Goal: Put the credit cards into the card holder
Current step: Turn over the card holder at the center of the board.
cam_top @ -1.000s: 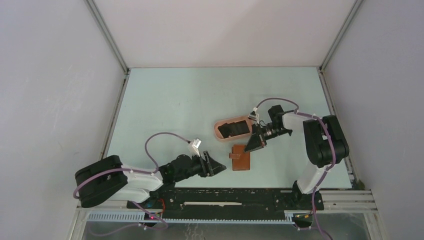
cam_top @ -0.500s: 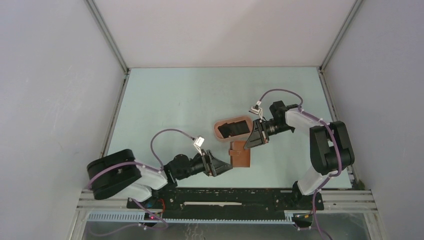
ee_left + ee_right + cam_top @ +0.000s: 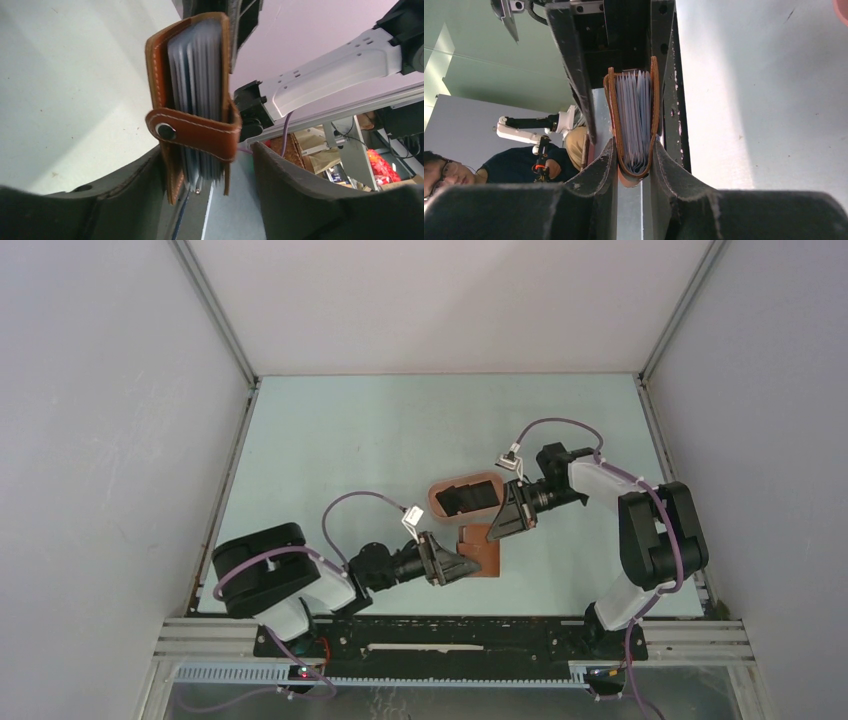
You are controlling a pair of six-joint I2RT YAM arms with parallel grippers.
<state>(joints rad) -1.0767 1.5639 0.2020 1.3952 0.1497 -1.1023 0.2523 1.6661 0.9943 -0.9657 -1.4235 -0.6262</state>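
- Brown leather card holder (image 3: 195, 75): held flat, pinched between the fingers of the right end effector (image 3: 633, 150), which is clenched on both leather covers. Greyish pockets show between the covers, just ahead of those fingers.
- Snap tab (image 3: 197, 132): wraps across the open side of the holder, with its metal stud (image 3: 165, 131) fastened. By this judgement the holder is not yet opened.
- Left end effector (image 3: 207, 152): released, with its fingers spread. One end of the holder sits between them, close against one finger and clear of the other. It has no grip on the holder.
- Credit cards (image 3: 462, 498): dark flat shapes lying in the pink tray (image 3: 432, 498), just beyond the right end effector and well ahead of the left one. The count cannot be told from above. No card is held by either end effector.
- Table (image 3: 380, 440): pale green, and carries the tray. The holder is held well above it.
- Progress, as judged: early. Done: holder picked up and presented between both arms. Left: undo the snap, spread the covers, fetch each card from the tray and slide it into a pocket.
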